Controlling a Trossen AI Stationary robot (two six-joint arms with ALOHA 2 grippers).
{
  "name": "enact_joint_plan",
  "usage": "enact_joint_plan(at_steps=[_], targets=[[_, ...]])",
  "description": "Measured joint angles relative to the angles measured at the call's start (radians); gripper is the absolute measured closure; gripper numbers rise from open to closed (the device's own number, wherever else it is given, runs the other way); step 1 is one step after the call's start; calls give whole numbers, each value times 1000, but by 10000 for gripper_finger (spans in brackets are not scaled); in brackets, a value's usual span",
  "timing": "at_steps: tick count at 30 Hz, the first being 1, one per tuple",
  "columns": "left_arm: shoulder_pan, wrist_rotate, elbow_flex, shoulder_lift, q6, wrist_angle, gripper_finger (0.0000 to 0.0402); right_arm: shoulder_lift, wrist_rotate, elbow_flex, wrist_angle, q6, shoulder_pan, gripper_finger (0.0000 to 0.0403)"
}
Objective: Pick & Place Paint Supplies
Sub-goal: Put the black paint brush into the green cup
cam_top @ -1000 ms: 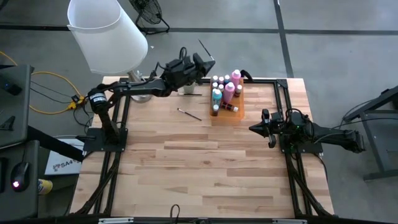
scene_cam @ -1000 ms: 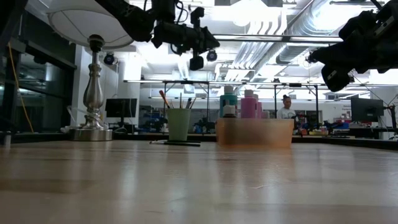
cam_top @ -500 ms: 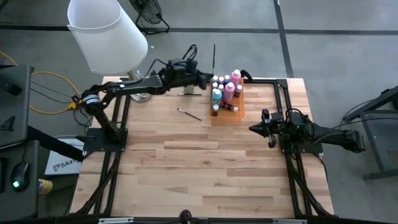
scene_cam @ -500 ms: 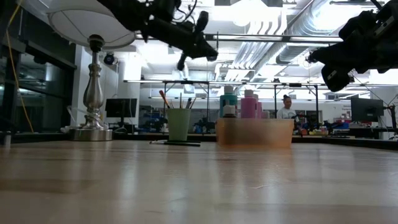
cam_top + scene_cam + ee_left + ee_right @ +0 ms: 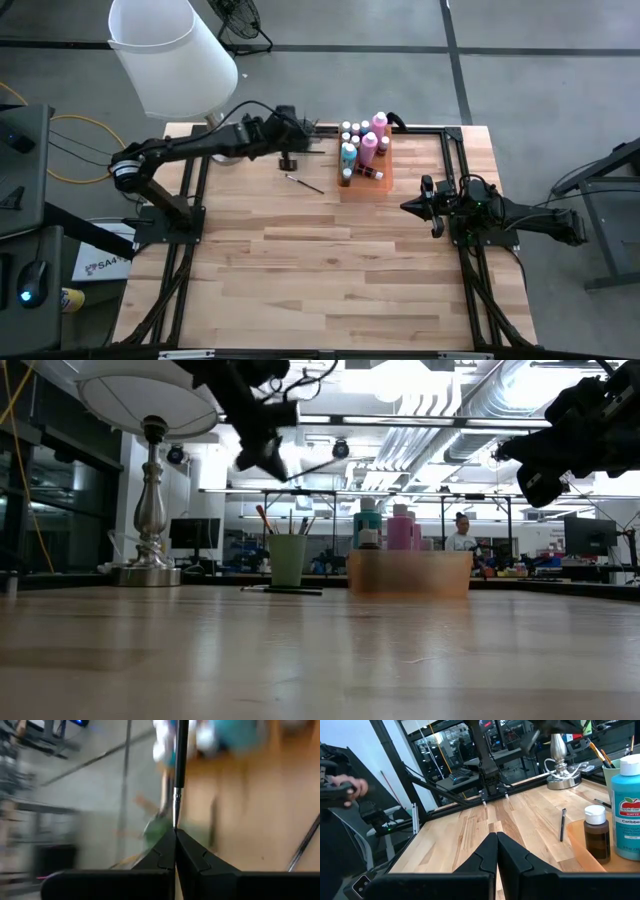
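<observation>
- The wooden table (image 5: 330,270) carries everything, with both arms mounted at its sides
- A big white lampshade (image 5: 170,55) on a silver base (image 5: 150,510) stands at the table's far left corner
- The left gripper (image 5: 300,140) hangs in the air above the far edge of the table, over the spot where a green cup (image 5: 287,559) of brushes stands; its fingers are clamped together on a thin dark-handled paintbrush (image 5: 178,765), which sticks out past the fingertips
- The right gripper (image 5: 412,206) waits above the right side of the table, near the tray, its fingers pressed together with nothing between them
- An orange tray (image 5: 382,182) sits at the far middle of the table, just right of the left gripper, and holds the paint bottles (image 5: 362,140): small pale-capped ones, taller pink and teal ones, and a brown one (image 5: 596,834) at its near corner
- A second paintbrush (image 5: 304,183) lies flat on the wood, between the cup and the tray's near corner, touching neither
</observation>
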Motion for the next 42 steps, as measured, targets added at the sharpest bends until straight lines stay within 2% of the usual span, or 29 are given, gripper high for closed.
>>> enact_joint_plan(at_steps=[3, 7, 10, 13, 17, 26, 31, 37, 42], targets=[[-17, -172, 0, 0, 232, -54, 401, 0, 0, 0, 0, 0, 0, 401], [-26, -427, 0, 2, 539, -22, 401, 0, 0, 0, 0, 0, 0, 401], [-14, -515, 0, 9, 751, -7, 401, 0, 0, 0, 0, 0, 0, 401], [12, -532, 0, 10, 920, -10, 401, 0, 0, 0, 0, 0, 0, 401], [39, -529, 0, 10, 1013, -7, 401, 0, 0, 0, 0, 0, 0, 401], [70, -518, 0, 10, 1152, 104, 401, 0, 0, 0, 0, 0, 0, 401], [105, -463, 0, 16, 1206, 133, 401, 0, 0, 0, 0, 0, 0, 401], [136, -463, 0, 82, 1304, 151, 401, 0, 0, 0, 0, 0, 0, 401], [145, -488, 0, 143, 1328, 205, 401, 0, 0, 0, 0, 0, 0, 401]])
